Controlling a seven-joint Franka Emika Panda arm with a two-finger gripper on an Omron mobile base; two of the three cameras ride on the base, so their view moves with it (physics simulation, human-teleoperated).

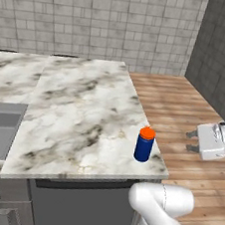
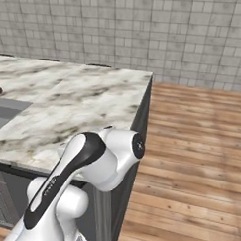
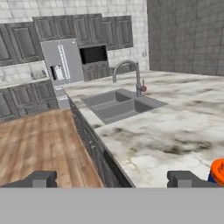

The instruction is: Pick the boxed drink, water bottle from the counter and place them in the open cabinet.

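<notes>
Item one, nearest my base cameras: the arm's white elbow housing, low in the frame, in front of the dark grey base cabinets (image 1: pixel 82 206).

Item two: the gripper (image 1: pixel 190 141), which I see out past the counter's right edge, over the wooden floor (image 1: pixel 185 109), pointing back toward the slab. Its two dark finger tips (image 3: pixel 41 178) stand spread wide apart in the hand view, with nothing between them.

Item three: the water bottle (image 1: pixel 144 144), dark blue with an orange-red cap, upright on the counter (image 1: pixel 79 110) near its front right corner, just beside the right edge. It sits a short way to the left of the gripper, not touching it. In the hand view I catch only a sliver of its cap at the lower right border, beside one finger tip.

Item four: the counter itself, white marble with grey-brown veining, running away from the bottle.

Item five: the sink (image 3: pixel 120 104), a double grey basin set into the slab, with a curved faucet (image 3: pixel 127 74) behind it carrying a small red part I cannot identify at this size.

Item six, farthest: a tiled wall (image 1: pixel 97 17), plus grey cabinets (image 3: pixel 26 39) and a pale tall appliance (image 3: pixel 63 61) across the room.
</notes>
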